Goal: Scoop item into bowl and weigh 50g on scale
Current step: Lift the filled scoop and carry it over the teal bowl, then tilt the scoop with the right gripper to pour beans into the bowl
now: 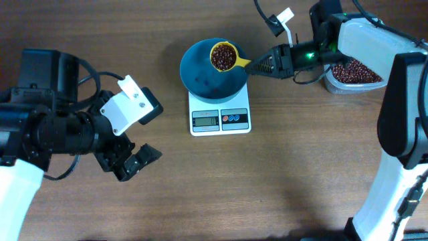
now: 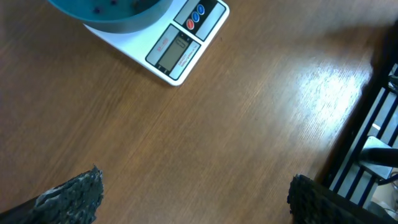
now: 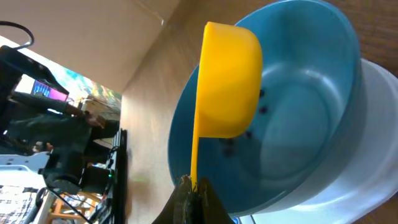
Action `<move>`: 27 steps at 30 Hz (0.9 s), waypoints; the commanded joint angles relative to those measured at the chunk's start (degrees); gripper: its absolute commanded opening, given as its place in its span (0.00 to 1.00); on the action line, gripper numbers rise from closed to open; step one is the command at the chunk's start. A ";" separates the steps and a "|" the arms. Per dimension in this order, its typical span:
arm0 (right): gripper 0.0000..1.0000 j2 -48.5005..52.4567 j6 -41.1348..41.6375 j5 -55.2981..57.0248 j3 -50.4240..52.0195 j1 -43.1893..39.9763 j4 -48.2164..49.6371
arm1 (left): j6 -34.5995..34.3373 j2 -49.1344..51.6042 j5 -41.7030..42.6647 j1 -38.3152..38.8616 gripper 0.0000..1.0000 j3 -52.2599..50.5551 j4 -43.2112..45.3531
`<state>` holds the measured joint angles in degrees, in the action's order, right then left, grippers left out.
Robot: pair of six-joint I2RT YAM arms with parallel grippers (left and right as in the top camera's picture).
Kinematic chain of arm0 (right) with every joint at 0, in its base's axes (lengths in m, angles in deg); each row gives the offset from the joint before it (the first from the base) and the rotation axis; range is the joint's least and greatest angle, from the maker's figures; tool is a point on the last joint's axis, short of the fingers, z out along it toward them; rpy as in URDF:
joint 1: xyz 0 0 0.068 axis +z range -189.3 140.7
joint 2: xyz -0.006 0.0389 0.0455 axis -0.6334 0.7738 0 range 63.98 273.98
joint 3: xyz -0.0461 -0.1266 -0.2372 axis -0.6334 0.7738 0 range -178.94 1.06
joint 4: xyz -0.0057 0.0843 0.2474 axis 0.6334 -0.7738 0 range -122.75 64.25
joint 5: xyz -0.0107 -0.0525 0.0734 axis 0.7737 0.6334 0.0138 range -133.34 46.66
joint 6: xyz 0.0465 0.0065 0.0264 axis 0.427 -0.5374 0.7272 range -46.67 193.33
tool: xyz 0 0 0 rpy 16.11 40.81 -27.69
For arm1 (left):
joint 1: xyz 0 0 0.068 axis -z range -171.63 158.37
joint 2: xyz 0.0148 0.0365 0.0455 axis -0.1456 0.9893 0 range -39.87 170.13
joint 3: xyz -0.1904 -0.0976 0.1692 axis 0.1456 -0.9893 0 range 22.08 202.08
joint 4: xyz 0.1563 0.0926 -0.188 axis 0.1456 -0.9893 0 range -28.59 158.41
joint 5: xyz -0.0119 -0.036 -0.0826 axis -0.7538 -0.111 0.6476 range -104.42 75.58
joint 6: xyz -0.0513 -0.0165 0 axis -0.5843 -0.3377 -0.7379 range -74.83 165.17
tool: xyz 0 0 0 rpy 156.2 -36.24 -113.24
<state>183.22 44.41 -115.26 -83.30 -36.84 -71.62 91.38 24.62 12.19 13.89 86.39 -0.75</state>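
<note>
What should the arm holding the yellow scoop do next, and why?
Probably tip the scoop sideways. The right claw holds it, full of beans, over the bowl on the scale, and the bowl holds only a few stray beans.

Smooth glossy plastic bowl (image 3: 311, 124), yellow plastic scoop (image 3: 230, 81), wood-grain table (image 2: 249, 124) w/ sheen, white plastic scale (image 2: 210, 26)

Even bright light; glare patch on table (image 2: 323, 81); right wrist background blurred
</note>
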 commanded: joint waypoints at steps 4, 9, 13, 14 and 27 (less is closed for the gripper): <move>0.04 0.28 -1.11 -4.98 -0.22 0.04 6.32 | -0.50 -0.55 1.03 -0.33 0.99 0.87 0.04; 0.04 0.28 -1.09 -4.96 -0.22 0.04 12.90 | -0.50 -0.55 1.01 -0.33 0.99 0.87 0.04; 0.04 0.28 -1.14 -4.98 -0.22 0.04 14.69 | -0.50 -0.55 1.01 -0.33 0.99 0.87 0.04; 0.04 0.28 -4.17 -4.96 -0.22 0.04 14.84 | -0.50 -0.55 1.01 -0.33 0.99 0.87 0.04; 0.04 0.28 -20.63 -4.31 -0.22 0.04 15.37 | -0.50 -0.50 1.01 -0.33 0.99 0.87 0.04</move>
<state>183.22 25.52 -118.19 -83.25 -36.84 -56.74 91.40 24.62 12.19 13.89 86.39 -0.80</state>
